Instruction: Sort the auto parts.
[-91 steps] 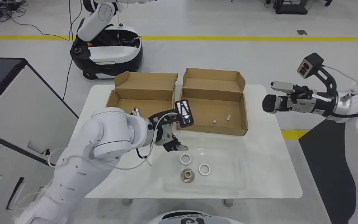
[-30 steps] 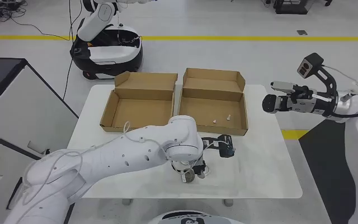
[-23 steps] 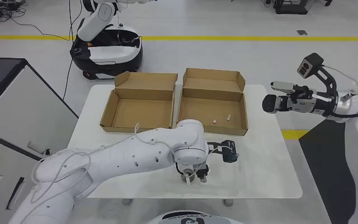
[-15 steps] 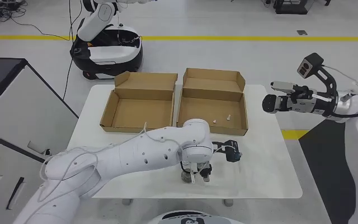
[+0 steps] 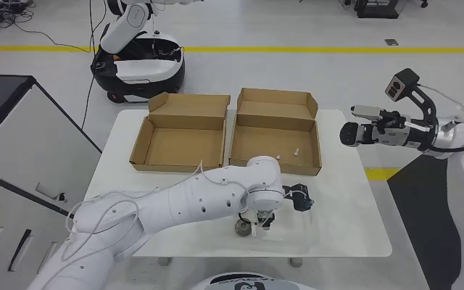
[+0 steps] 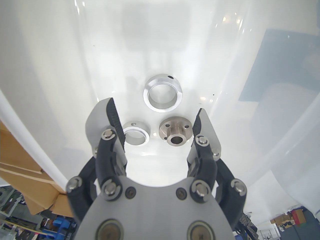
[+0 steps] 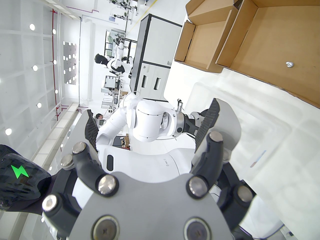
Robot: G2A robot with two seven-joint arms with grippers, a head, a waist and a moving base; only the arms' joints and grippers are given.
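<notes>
at lower centre of the left wrist view, poised over flanged hub with left gripper spread open (right gripper open too); next, probably centring over the larger metal ring, lowering and pinching it.

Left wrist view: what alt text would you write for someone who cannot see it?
An open left gripper hangs over a white tray, its two fingers either side of a small metal ring and a flanged metal hub. A larger metal ring lies just beyond them.
</notes>
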